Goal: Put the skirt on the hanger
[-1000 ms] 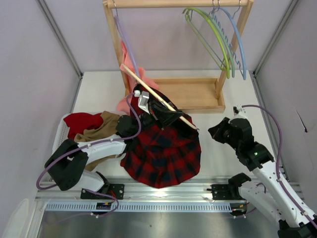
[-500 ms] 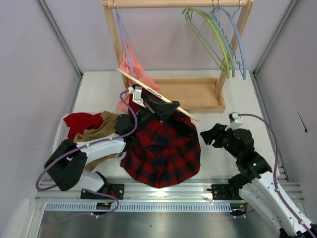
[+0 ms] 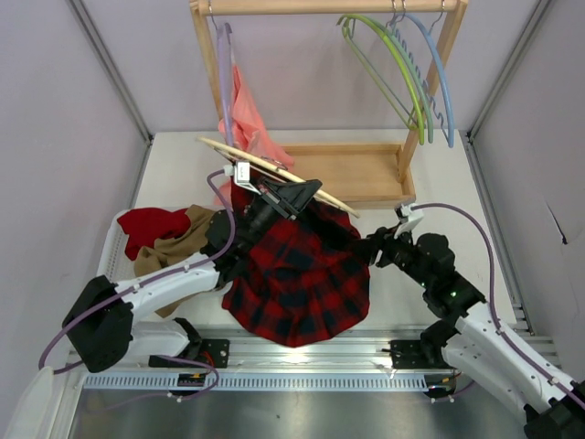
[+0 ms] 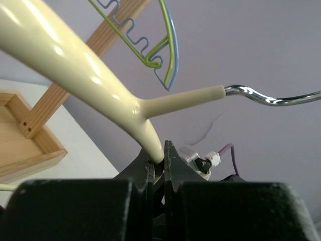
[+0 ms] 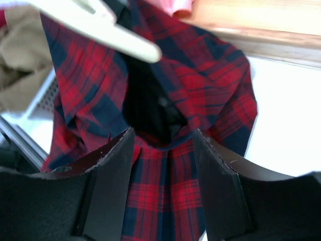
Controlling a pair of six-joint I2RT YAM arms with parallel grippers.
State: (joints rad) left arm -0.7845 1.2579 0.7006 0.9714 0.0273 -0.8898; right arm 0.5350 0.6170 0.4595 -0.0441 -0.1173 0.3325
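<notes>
The red and black plaid skirt (image 3: 297, 279) lies spread on the table between the arms, with its dark waist opening (image 5: 150, 110) raised toward the hanger. The cream hanger (image 3: 274, 171) slants above the skirt's top edge. My left gripper (image 3: 306, 190) is shut on it just below the neck (image 4: 158, 158), and the metal hook (image 4: 271, 98) points right. My right gripper (image 3: 368, 251) is open at the skirt's right edge. Its fingers (image 5: 113, 170) straddle the plaid fabric (image 5: 165, 196) just under the waist opening, closing on it.
A wooden rack (image 3: 356, 174) stands at the back, with green and blue hangers (image 3: 416, 78) on its rail. A salmon garment (image 3: 242, 114) hangs on a lilac hanger. A tan cloth (image 3: 178, 242) and a red cloth (image 3: 151, 222) lie in a white basket at left.
The right arm has swung left up to the skirt's right edge and its jaws have opened. The left gripper has carried the hanger up and back to the left, lifting the skirt's top.
</notes>
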